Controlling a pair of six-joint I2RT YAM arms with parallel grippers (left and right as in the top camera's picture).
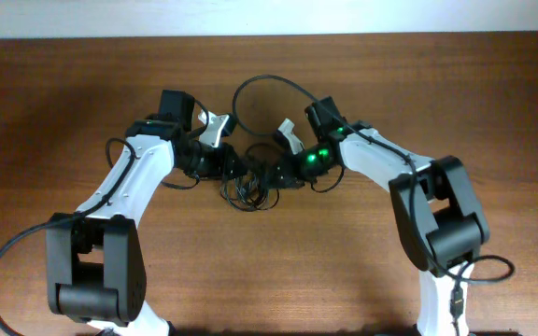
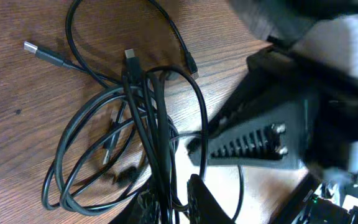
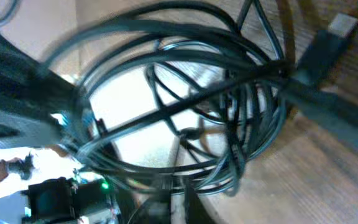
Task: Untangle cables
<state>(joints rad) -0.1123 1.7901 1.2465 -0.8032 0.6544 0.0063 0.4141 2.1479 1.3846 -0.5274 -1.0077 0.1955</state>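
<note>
Cables [image 1: 248, 191]: a tangle of thin black cords with small plugs, mid brown wooden counter [image 1: 82, 93]; one loose loop arcs toward 12 o'clock.
Left tool [image 1: 224, 166]: narrow, part open at a bunch of strands; in its wrist view the bunch runs 12 to 6.
Right tool [image 1: 286, 170]: grip cannot be told; its view is blurred, with the coil close to the lens.
Key relation: tangle lies between the tools, at 5 o'clock of the left and 7 o'clock of the right, neither clearly nearer.
Judgement: separation would run along 9–3.

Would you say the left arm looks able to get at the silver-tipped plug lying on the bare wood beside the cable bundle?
Probably, once it moves away: the silver-tipped plug lies uncovered on the brown wooden table, but the left end effector is part open at the tangled thin black cables.
</note>
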